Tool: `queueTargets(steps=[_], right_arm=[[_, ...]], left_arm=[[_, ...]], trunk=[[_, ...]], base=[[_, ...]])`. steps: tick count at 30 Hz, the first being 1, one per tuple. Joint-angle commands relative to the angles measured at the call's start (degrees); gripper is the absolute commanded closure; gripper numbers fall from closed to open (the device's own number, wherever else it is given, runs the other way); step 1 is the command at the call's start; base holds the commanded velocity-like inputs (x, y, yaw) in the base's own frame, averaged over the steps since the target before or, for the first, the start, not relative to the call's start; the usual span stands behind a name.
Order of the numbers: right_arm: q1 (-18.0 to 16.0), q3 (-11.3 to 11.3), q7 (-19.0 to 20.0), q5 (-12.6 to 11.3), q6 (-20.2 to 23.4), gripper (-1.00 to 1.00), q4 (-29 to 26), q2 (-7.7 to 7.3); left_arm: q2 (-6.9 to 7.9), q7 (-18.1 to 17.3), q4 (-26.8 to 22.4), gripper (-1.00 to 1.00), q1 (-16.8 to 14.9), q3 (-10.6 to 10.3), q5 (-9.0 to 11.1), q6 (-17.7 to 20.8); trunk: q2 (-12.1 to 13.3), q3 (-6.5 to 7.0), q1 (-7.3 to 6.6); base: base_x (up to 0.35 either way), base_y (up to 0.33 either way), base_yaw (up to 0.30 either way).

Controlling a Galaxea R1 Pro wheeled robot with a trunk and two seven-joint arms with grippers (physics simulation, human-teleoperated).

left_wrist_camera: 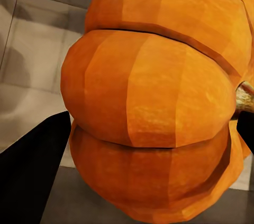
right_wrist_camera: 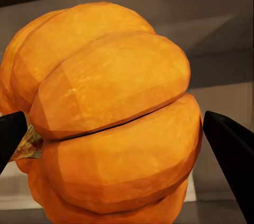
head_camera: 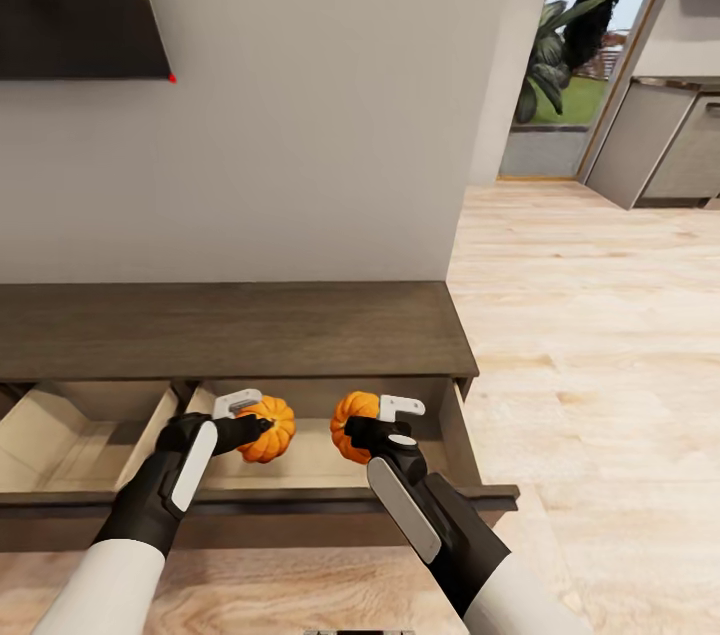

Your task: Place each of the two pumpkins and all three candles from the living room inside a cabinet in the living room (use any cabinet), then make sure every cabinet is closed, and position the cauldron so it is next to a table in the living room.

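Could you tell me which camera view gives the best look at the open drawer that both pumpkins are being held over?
The head view: it shows the whole open drawer of the cabinet, with both pumpkins above it. The left wrist view shows just a pale inside corner behind its pumpkin; the right wrist view shows only blurred pale surfaces past its pumpkin.

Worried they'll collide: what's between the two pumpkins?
Nothing: in the head view, bare drawer interior separates the left pumpkin from the right pumpkin.
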Motion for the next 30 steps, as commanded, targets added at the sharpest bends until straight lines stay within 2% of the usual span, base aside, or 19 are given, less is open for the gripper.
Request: queueTargets(steps=[1, 5, 7, 9, 11, 14, 16, 23, 30], right_arm=[[-0.08, -0.01, -0.48, -0.37, 0.09, 1.00, -0.06, 0.00], [-0.43, -2.46, -0.87, -0.30, 0.70, 1.00, 0.36, 0.00], [-0.51, -2.94, -0.92, -0.26, 0.72, 1.00, 0.66, 0.00], [-0.54, -3.10, -0.91, -0.25, 0.72, 1.00, 0.78, 0.00], [-0.55, -3.21, -0.90, -0.24, 0.67, 1.00, 0.82, 0.00], [-0.55, -3.52, -0.90, -0.24, 0.54, 1.00, 0.83, 0.00], [-0.55, -3.65, -0.88, -0.19, 0.43, 1.00, 0.83, 0.00], [-0.55, -3.70, -0.81, 0.10, -0.08, 1.00, 0.83, 0.00], [-0.55, -3.70, -0.81, 0.20, -0.24, 1.00, 0.83, 0.00]], left_arm=[[0.01, 0.49, -0.07, 1.00, -0.03, 0.00, 0.64, 0.22], [-0.47, 0.54, -0.10, 1.00, -0.03, 0.00, 0.52, 0.22], [-0.77, 0.57, -0.09, 1.00, -0.03, 0.00, 0.49, 0.18], [-1.25, 0.58, -0.09, 1.00, -0.03, 0.00, 0.43, 0.03], [-1.76, 1.04, -0.09, 1.00, -0.03, 0.00, 0.35, -2.17], [-1.98, 4.36, -0.11, 1.00, -0.03, -0.01, 0.44, -3.69], [-2.01, 5.20, -0.10, 1.00, -0.03, -0.01, 0.47, -3.85], [-2.40, 5.58, -0.09, 1.00, -0.02, -0.06, 0.48, -3.91], [-2.46, 5.57, -0.10, 1.00, -0.02, -0.09, 0.48, -3.91]], trunk=[[-0.44, -0.23, 0.21], [-2.04, -0.95, 1.09], [-2.85, -1.31, 1.53], [-3.65, -1.67, 1.97], [-4.45, -2.02, 2.41], [-5.65, -2.56, 3.07], [-5.65, -2.56, 3.07], [-7.26, -3.28, 3.95], [-7.26, -3.28, 3.95]], base=[[0.000, 0.000, 0.000], [0.000, 0.000, 0.000], [0.000, 0.000, 0.000], [0.000, 0.000, 0.000], [0.000, 0.000, 0.000], [0.000, 0.000, 0.000], [0.000, 0.000, 0.000], [0.000, 0.000, 0.000], [0.018, 0.000, 0.000]])
